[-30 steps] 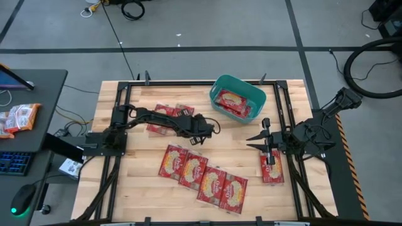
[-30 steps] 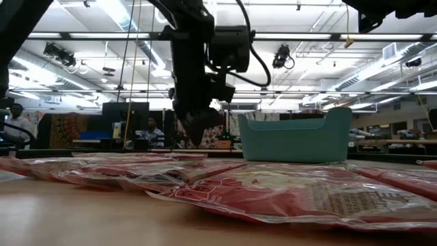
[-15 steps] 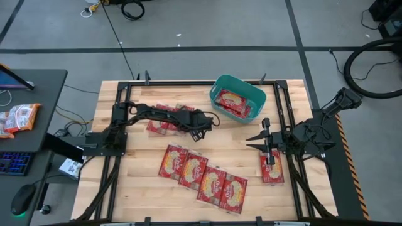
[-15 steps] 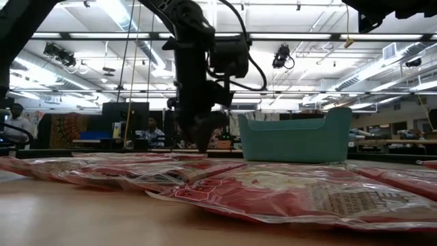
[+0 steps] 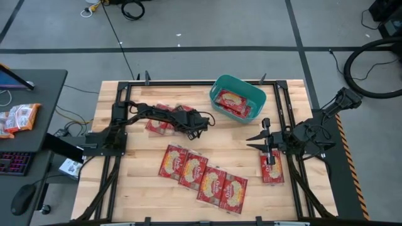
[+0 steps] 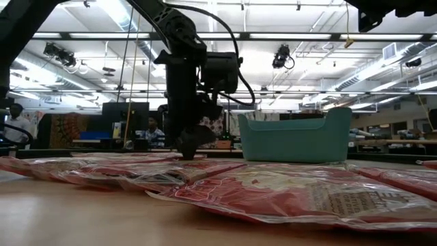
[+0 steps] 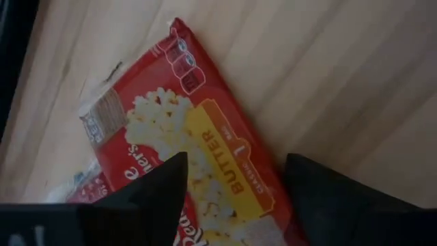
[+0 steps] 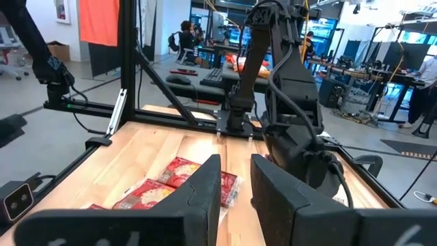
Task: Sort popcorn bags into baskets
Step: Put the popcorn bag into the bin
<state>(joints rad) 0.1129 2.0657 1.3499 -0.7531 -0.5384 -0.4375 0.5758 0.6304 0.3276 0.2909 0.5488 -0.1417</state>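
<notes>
Several red popcorn bags lie flat on the wooden table. A small cluster [image 5: 161, 119] sits left of centre, a slanted row [image 5: 202, 177] lies near the front edge, and a single bag [image 5: 271, 167] is on the right. Two more bags lie inside the teal basket [image 5: 256, 95], which stands at the far side. My left gripper [image 5: 188, 127] [image 6: 191, 147] is open and points down, low over the cluster's right end. In its wrist view one bag [image 7: 205, 157] lies between the fingers. My right gripper [image 5: 250, 142] [image 8: 236, 184] is open and hovers beside the single bag. My left gripper comes from above, its open fingers [image 7: 157, 195] astride the butter-labelled bag's middle [image 7: 232, 171], which lies flat on the table. I cannot tell whether the fingertips touch the bag.
Black frame rails [image 5: 276, 107] run along both sides of the table. Bare wood [image 5: 226, 135] lies between the cluster, the basket and the row. Orange-and-white snack packets [image 5: 17, 118] sit on a side desk off the table. People [image 6: 13, 124] show in the room behind.
My left gripper has moved down and toward the table's left and far side, coming low over the right end of the bag cluster. The bags and my right arm have stayed put.
</notes>
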